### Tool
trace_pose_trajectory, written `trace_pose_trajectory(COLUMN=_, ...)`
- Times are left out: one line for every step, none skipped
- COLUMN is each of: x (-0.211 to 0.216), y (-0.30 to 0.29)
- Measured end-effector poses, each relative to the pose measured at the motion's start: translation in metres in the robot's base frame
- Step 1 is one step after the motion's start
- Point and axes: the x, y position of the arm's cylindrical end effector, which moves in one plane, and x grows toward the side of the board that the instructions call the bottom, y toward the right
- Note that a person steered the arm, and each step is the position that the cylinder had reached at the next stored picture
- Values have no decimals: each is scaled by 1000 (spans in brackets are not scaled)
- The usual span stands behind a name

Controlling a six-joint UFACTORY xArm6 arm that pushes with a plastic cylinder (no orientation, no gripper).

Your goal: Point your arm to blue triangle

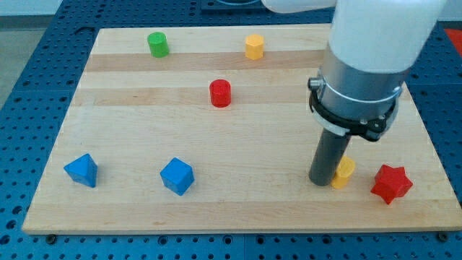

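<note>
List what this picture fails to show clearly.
- Yellow block by my tip: its left part is behind the rod, so its shape and any contact are unclear.
- Arm: cut off by the view's top edge.
- Board: its top right corner is hidden behind the arm.

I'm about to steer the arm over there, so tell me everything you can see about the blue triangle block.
The blue triangle is a small, solid, bright blue wedge-like block with a matte, plastic look. It rests flat on the wooden board near the view's bottom left corner, one point towards the view's top. Nothing touches it; the blue cube sits apart to its right. My tip is far off at the view's right, beside a yellow block.
</note>
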Motion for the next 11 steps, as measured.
trace_pose_trajectory(x=-4, y=24)
trace_pose_trajectory(x=-2, y=9)
trace_pose_trajectory(x=14, y=-16)
trace_pose_trajectory(x=54, y=-19)
trace_pose_trajectory(x=67, y=-60)
trace_pose_trajectory(x=67, y=-125)
trace_pose_trajectory(x=68, y=-167)
trace_pose_trajectory(x=67, y=-210)
trace_pose_trajectory(x=67, y=-230)
trace_pose_trajectory(x=67, y=-249)
trace_pose_trajectory(x=67, y=-256)
